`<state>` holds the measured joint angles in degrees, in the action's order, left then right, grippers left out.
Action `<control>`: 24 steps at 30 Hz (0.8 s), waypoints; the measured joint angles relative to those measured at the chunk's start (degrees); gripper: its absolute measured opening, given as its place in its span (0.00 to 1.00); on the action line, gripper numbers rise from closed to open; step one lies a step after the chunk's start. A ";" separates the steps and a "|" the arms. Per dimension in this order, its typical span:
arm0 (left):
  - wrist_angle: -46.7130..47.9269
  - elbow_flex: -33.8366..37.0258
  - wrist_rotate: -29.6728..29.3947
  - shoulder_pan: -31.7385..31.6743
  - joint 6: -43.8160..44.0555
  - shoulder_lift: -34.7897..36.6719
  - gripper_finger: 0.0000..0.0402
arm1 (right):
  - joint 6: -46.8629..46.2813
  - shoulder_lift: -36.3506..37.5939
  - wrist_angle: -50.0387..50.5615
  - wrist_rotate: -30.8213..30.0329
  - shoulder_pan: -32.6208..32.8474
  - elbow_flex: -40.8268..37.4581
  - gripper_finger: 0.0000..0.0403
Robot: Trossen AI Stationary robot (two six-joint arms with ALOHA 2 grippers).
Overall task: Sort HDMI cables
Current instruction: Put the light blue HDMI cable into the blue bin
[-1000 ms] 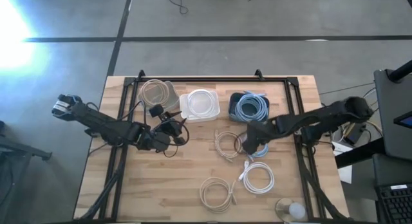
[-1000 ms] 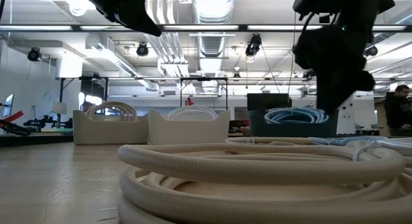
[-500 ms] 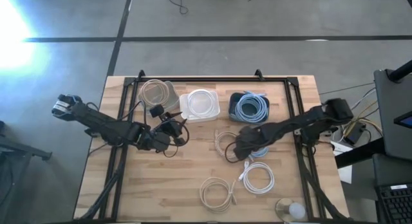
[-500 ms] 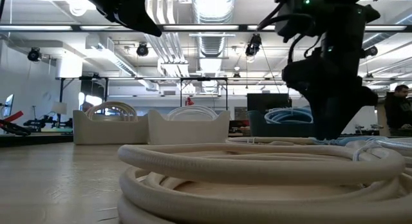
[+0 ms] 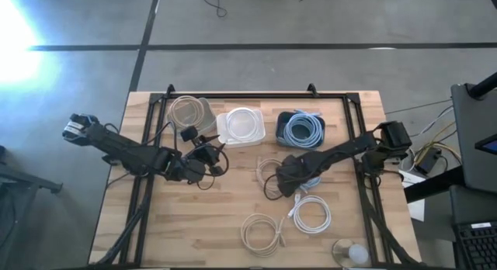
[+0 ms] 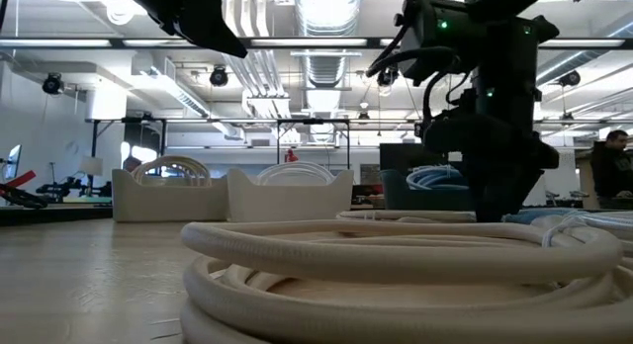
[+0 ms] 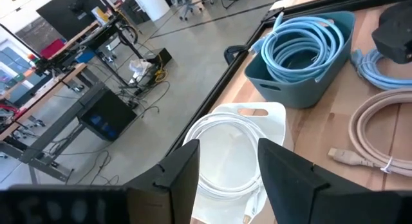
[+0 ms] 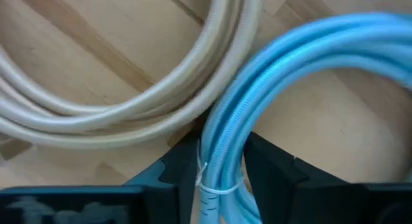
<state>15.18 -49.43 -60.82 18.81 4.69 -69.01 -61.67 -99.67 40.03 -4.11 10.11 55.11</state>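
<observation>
A: What is the left gripper [image 5: 208, 163] doing?
B: Waiting, fingers apart, beside the white plastic bin [image 5: 241, 126].
A: And the right gripper [image 8: 222, 161]?
B: It is straddling the light blue coiled HDMI cable [image 8: 302, 63], seemingly unclamped; it touches a beige coiled cable [image 8: 116, 114], so pinching only blue strands matters.

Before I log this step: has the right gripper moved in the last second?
Yes. In the high view the right gripper has shifted away from the blue bin, toward the left arm's side, and now straddles the loose light blue cable.

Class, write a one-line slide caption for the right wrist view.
Right gripper straddles a light blue cable lying against a beige cable on the wooden table.
</observation>
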 joint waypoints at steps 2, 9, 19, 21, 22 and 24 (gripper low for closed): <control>0.20 0.00 -0.02 0.00 0.00 0.00 0.43 | -0.26 0.24 1.06 0.28 -0.04 0.79 0.23; 0.87 0.00 -0.22 -0.02 -0.65 0.00 0.43 | 0.36 1.73 1.67 5.88 0.29 3.96 0.09; 5.57 0.00 -0.51 1.16 -1.46 2.63 0.43 | 7.89 2.13 10.59 6.31 3.86 19.51 0.09; 7.59 0.00 -0.42 1.29 -0.55 3.93 0.43 | 8.65 2.14 15.86 2.79 4.33 23.38 0.09; 8.97 0.00 -0.20 1.31 0.07 4.63 0.43 | 9.05 2.18 18.39 0.51 4.39 25.27 0.09; 11.45 0.00 0.45 1.33 1.69 6.13 0.43 | 10.54 2.20 22.92 -5.24 4.29 28.65 0.09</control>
<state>26.63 -49.43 -60.37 20.14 6.38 -62.88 -51.12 -97.47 62.95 -9.35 14.40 83.76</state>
